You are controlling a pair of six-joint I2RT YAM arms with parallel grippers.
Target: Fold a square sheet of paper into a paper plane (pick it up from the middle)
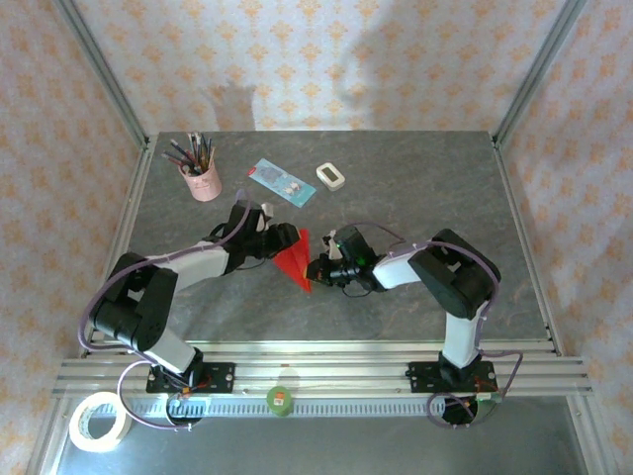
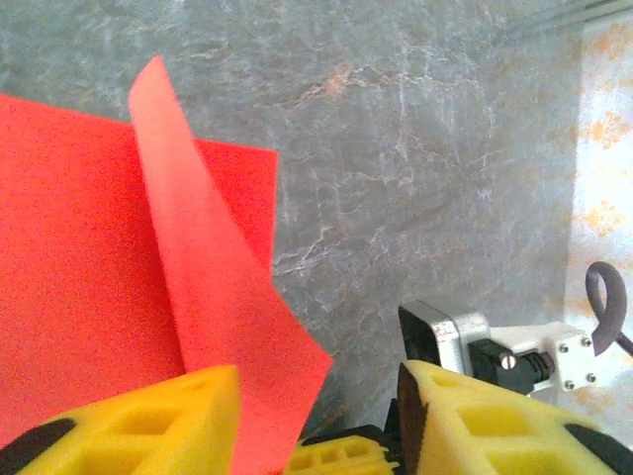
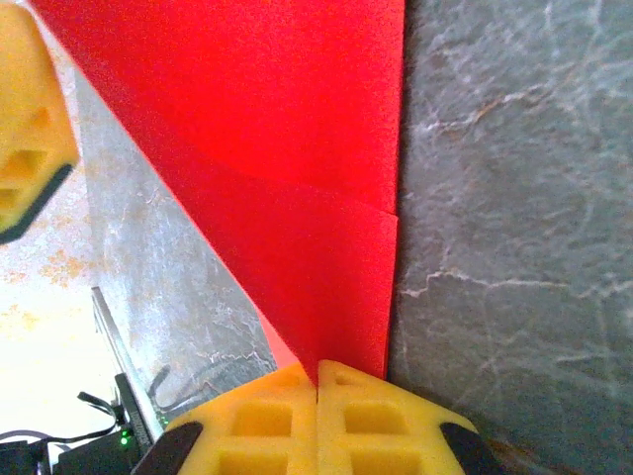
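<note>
- Red sheet of paper (image 1: pixel 294 262): near the middle of the table (image 1: pixel 425 198), between the two grippers. From above it reads as a rough triangle with a narrow point toward the near edge.
- Same sheet, left wrist view (image 2: pixel 79 277): fills the left half, with one long flap turned up and standing at a slant. Its lower corner drops into the gap between the yellow fingers.
- Same sheet, right wrist view (image 3: pixel 287 148): one straight edge runs down the frame, a crease crosses the sheet, and it narrows to a tip at the fingers.
- Left gripper (image 1: pixel 280 240): at the sheet's far-left side. In its own camera (image 2: pixel 316 391) the two yellow fingers (image 2: pixel 148 426) stand apart with a plain gap. The sheet's corner lies close to the left-hand finger and is not pinched.
- Right gripper (image 1: pixel 316 269): at the sheet's right side. In its own camera (image 3: pixel 316 381) the yellow fingers (image 3: pixel 247 426) are pressed together, pinching the tip of the red sheet.
- One finger of the left gripper (image 3: pixel 30 109): top-left corner of the right wrist view, beside the sheet.
- Pink cup of pens (image 1: pixel 201 178): far left of the table, upright.
- Light blue card (image 1: pixel 282 181): flat, beyond the grippers.
- Small white block (image 1: pixel 331 176): just right of the card, apart from it.
- Roll of tape (image 1: pixel 99 421): near-left corner, in front of the rail.
</note>
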